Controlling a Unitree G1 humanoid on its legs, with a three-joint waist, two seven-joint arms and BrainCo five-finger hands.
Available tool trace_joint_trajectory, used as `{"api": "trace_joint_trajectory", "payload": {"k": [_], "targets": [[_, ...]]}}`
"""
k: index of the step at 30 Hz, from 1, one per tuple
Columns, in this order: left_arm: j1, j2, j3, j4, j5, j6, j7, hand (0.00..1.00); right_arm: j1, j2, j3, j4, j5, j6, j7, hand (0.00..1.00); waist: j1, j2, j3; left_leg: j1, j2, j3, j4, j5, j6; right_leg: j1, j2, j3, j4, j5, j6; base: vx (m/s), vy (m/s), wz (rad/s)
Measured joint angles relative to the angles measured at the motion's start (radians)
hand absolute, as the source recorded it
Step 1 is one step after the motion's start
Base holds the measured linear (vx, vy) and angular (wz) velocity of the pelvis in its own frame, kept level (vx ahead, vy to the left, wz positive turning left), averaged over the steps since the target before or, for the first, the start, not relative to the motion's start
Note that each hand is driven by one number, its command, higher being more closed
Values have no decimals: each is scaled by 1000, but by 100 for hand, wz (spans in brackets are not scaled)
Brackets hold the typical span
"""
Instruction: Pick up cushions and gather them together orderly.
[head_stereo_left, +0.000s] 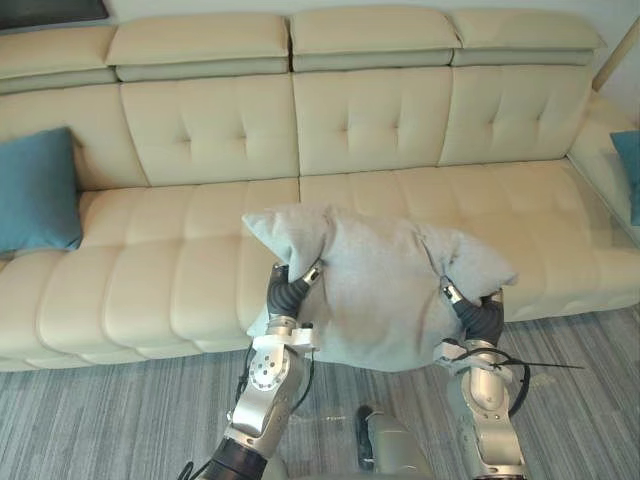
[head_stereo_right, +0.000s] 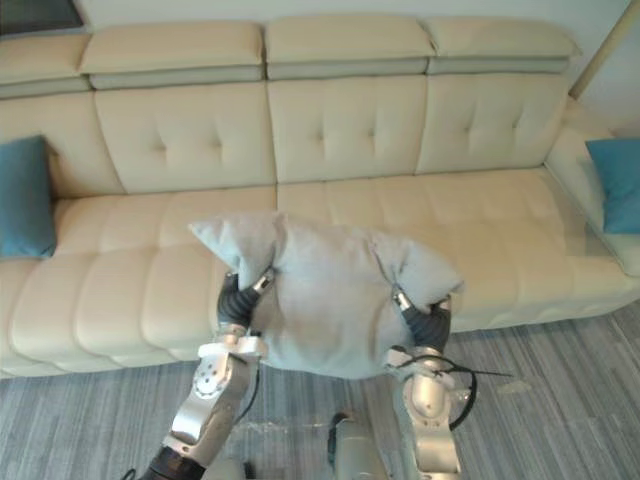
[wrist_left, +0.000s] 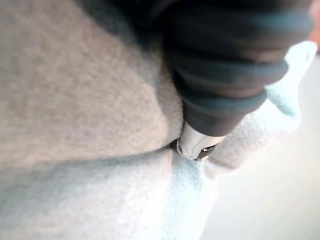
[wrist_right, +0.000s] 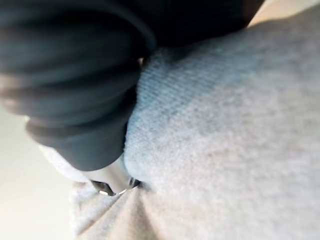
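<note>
Left hand (head_stereo_left: 290, 290) and right hand (head_stereo_left: 482, 315) flank the grey cushion (head_stereo_left: 385, 290) before the sofa (head_stereo_left: 180, 290) front edge (fingers buried in cloth; clamped or straight, I cannot tell), probably to carry it level.

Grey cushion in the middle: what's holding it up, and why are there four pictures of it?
You are seeing through a humanoid robot's cameras. Two pictures come from its head, looking down at a cream sofa. The two close-ups come from cameras on its wrists. The grey cushion is held up between its left hand and right hand, one pressed into each side of the cloth. Two more wait on the sofa: a left blue cushion and a right blue cushion.
</note>
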Motion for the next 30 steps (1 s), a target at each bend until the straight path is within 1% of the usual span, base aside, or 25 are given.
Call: {"api": "trace_joint_trajectory", "payload": {"k": [1,2,3,4,5,6,7,9,10,11,12,13,14,15,16,17,18,20,21,22,24,26,27,29,30], "targets": [[0,-3,-12,11,-1,4,-3,100,10,-5,-10,-6,0,3,0,100,-3,7,-3,9,15,-13,11,21,2,24,12,-13,-2,-8,-14,312,-231,34],[0,-5,-22,23,-2,8,-11,100,30,-5,-19,-14,0,4,0,100,-14,7,-3,-17,38,-25,114,36,8,82,19,-47,-32,-18,-30,306,-210,44],[0,-6,-29,26,-3,11,-15,100,47,-7,-24,-28,1,7,0,100,-15,8,-2,-43,48,-38,193,50,23,114,25,-62,-45,-22,-36,276,-181,60],[5,-6,-36,26,-3,11,-21,100,86,-11,-27,-74,1,10,0,100,-12,6,-2,-107,68,-58,367,115,66,177,35,-80,-72,-33,-52,188,-131,43],[9,-6,-36,26,-3,9,-24,100,108,-13,-26,-115,0,10,3,100,-7,2,-2,-160,81,-67,485,192,93,224,38,-83,-98,-46,-63,220,-128,28],[9,-6,-35,21,-3,8,-24,100,116,-14,-26,-148,0,10,5,100,6,0,-1,-202,99,-65,592,238,107,264,37,-81,-130,-74,-71,167,-71,3],[9,-10,-36,17,-3,8,-25,100,108,-18,-27,-164,0,6,5,100,11,9,-7,-263,121,-61,686,217,98,282,42,-85,-135,-84,-73,201,-30,-3],[8,-11,-36,17,-3,8,-25,100,97,-20,-28,-164,1,5,3,100,12,13,-11,-304,122,-11,658,160,116,309,32,-85,-149,-86,-73,125,28,0],[8,-13,-36,14,-3,8,-25,100,96,-22,-28,-164,2,5,3,100,13,10,-10,-306,116,33,568,129,129,323,21,-86,-160,-86,-73,88,60,8],[8,-18,-36,13,-3,9,-25,100,96,-22,-29,-164,2,6,0,100,12,8,-10,-300,105,52,479,120,125,332,12,-91,-167,-85,-72,131,109,13],[7,-27,-36,12,-3,9,-25,100,95,-24,-30,-164,2,7,-6,100,13,7,-12,-274,81,63,338,124,121,335,3,-95,-165,-84,-70,88,99,10],[7,-31,-36,12,-3,9,-25,100,94,-25,-31,-163,2,7,-7,100,14,8,-12,-259,71,67,271,131,115,337,1,-93,-162,-86,-67,148,191,-1],[7,-37,-37,8,-3,9,-25,100,89,-26,-38,-163,2,13,-7,100,18,13,-16,-225,50,67,159,188,112,338,1,-84,-151,-98,-43,134,190,-8],[7,-33,-38,1,-3,10,-25,100,83,-30,-43,-157,2,17,-8,100,14,15,-25,-191,35,67,97,178,70,337,-1,-73,-137,-115,-13,136,202,-2],[6,-32,-38,1,-3,11,-25,100,83,-23,-43,-156,2,22,-9,100,10,1,-26,-181,21,66,73,179,55,332,-13,-70,-131,-118,-9,113,188,-3],[7,-31,-40,1,-3,12,-25,100,85,-9,-49,-156,2,28,-9,100,14,-29,-32,-163,-9,83,35,187,65,323,-37,-48,-127,-116,4,102,167,-9],[7,-28,-41,1,-3,12,-25,100,81,1,-51,-156,2,31,-9,100,16,-46,-42,-158,-25,100,17,189,66,321,-52,-31,-137,-114,20,106,191,-17],[6,-27,-41,0,-4,12,-25,100,70,4,-53,-154,1,32,-9,100,16,-60,-50,-149,-45,119,13,182,77,322,-71,-10,-147,-108,40,70,176,-19],[4,-27,-42,-4,-4,12,-25,100,51,4,-58,-141,1,32,-9,100,15,-60,-51,-142,-56,138,20,169,93,322,-82,20,-150,-100,55,49,188,-27],[2,-27,-42,-4,-4,12,-25,100,41,4,-59,-130,1,31,-9,100,15,-61,-51,-142,-57,152,29,160,99,317,-87,31,-144,-98,60,28,217,-46],[-2,-24,-40,-5,-5,11,-25,100,4,7,-58,-80,1,30,-9,100,22,-61,-49,-143,-53,182,62,125,106,273,-86,86,-64,-100,74,-31,142,-47],[-4,-19,-40,-4,-4,12,-25,100,-3,18,-59,-39,1,32,-10,100,16,-68,-41,-130,-58,197,93,92,116,193,-86,141,107,-91,115,-46,118,-25],[-4,-17,-40,-4,-5,12,-24,100,-3,22,-59,-32,1,32,-10,100,12,-68,-40,-128,-58,195,94,86,120,167,-87,155,140,-94,125,-22,49,1],[-18,-15,-40,-5,-4,13,-23,100,-5,28,-59,-25,1,33,-10,100,4,-65,-38,-134,-56,179,94,74,114,128,-79,181,132,-127,127,-18,-38,14],[-25,-15,-40,-5,-4,13,-23,100,-5,27,-60,-25,1,33,-10,100,4,-64,-37,-138,-56,175,94,74,114,119,-78,184,108,-127,125,-5,-87,24]]}}
